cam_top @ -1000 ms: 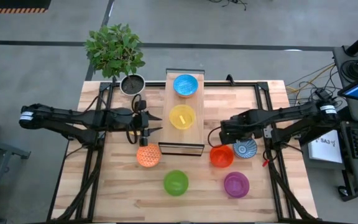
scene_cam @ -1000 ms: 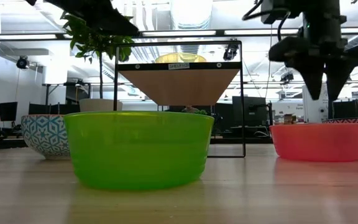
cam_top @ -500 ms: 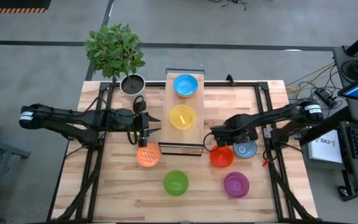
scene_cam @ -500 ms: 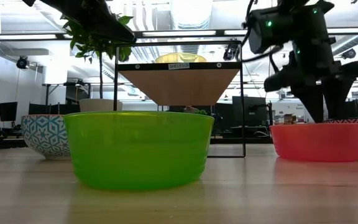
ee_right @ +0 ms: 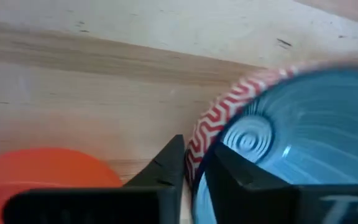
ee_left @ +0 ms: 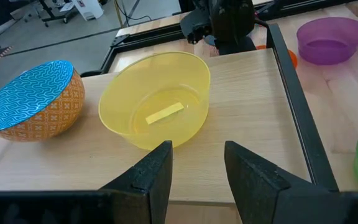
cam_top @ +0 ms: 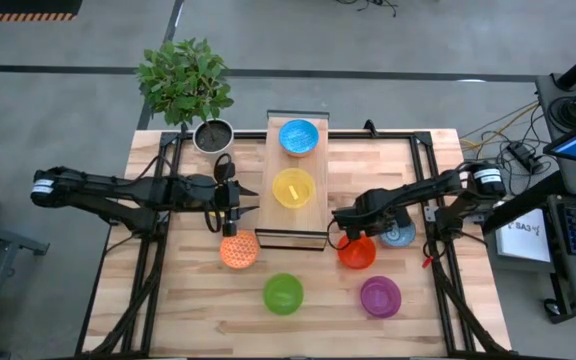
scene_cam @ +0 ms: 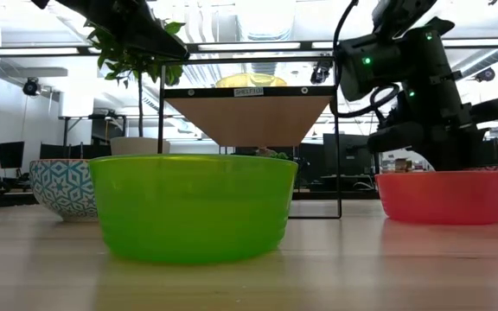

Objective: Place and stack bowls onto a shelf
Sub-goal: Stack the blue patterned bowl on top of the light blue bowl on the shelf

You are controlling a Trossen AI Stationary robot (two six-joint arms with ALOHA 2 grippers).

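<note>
The shelf (cam_top: 320,215) carries a blue bowl (cam_top: 298,137) and a yellow bowl (cam_top: 293,187). On the table sit an orange bowl (cam_top: 238,250), a green bowl (cam_top: 283,293), a purple bowl (cam_top: 380,296), a red bowl (cam_top: 356,252) and, beside it, a blue-patterned bowl (cam_top: 401,238) with a red-white zigzag outside (ee_right: 207,134). My right gripper (ee_right: 194,155) is down between the last two, shut on the patterned bowl. In the low view the red bowl (scene_cam: 443,197) hides its fingertips. My left gripper (ee_left: 197,168) hovers open at the shelf's left edge, facing the yellow bowl (ee_left: 154,106). My right gripper pinches the patterned bowl's rim (ee_right: 197,146) on the side facing the red bowl. One finger (ee_right: 166,165) is outside against the zigzag wall and the other (ee_right: 241,180) is inside over the blue. The fingers come from above, pointing down. The bowl stands upright on the table.
A potted plant (cam_top: 183,85) stands at the table's far left corner. The shelf's dark frame (scene_cam: 335,138) rises behind the green bowl (scene_cam: 193,207). The red bowl (ee_right: 42,168) lies close beside my right gripper. Bare tabletop shows at the near left (cam_top: 188,310).
My right gripper has come down from above the red bowl and shifted a little toward the table's left. Its fingers now reach below the red bowl's rim line in the low view.
</note>
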